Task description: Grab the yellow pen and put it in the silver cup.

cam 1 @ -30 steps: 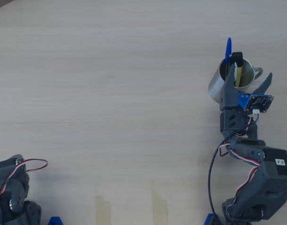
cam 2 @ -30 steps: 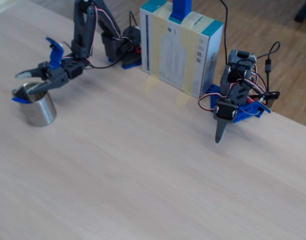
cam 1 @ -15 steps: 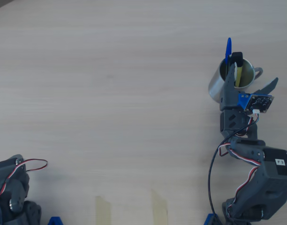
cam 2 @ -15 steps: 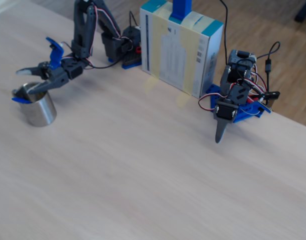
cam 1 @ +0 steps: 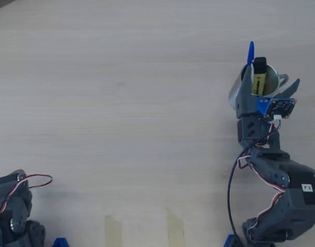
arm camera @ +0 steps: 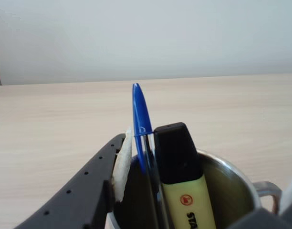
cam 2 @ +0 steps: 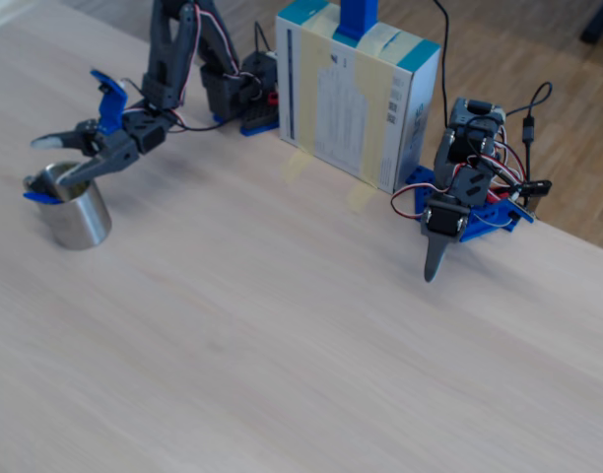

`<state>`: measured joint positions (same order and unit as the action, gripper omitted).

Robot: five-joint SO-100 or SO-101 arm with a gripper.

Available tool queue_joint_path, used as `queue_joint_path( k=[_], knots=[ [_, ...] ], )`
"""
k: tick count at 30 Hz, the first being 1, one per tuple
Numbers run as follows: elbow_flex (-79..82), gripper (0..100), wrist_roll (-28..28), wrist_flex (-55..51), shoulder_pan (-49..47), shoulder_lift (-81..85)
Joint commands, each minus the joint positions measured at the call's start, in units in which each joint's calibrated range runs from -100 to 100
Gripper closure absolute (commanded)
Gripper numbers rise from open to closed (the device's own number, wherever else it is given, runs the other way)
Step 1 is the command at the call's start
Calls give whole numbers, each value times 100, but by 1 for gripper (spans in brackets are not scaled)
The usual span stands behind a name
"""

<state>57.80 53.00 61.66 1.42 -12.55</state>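
Steel first: from overhead you see the silver cup [cam 1: 260,88] at the right side of the table [cam 1: 121,103], with the yellow pen [cam 1: 258,82] standing in it, black cap up and leaning on the far rim. A thin blue pen [cam 1: 250,53] sticks out beside it. Your gripper [cam 1: 268,86] hangs over the near rim with its jaws spread wide, one finger on the left side of the cup, the other out by the handle. They grip nothing.

The wrist view gives you what the overhead cannot: the yellow pen [arm camera: 182,186] sits inside the silver cup [arm camera: 232,186], free of both fingers, with the blue pen [arm camera: 141,126] touching its cap. One dark finger [arm camera: 84,195] lies along the rim at left.

The fixed view alone shows you a cardboard box [cam 2: 356,94] and a second arm [cam 2: 464,197] well apart from the silver cup [cam 2: 77,217]; the gripper [cam 2: 47,163] stands open above it.
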Motion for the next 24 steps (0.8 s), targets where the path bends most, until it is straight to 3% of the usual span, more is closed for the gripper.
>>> queue_joint_path(
  k=[1,24],
  knots=[
    [-25,51,32,-448,-55,581],
    [1889,51,125,-2576,-90,3798]
  ],
)
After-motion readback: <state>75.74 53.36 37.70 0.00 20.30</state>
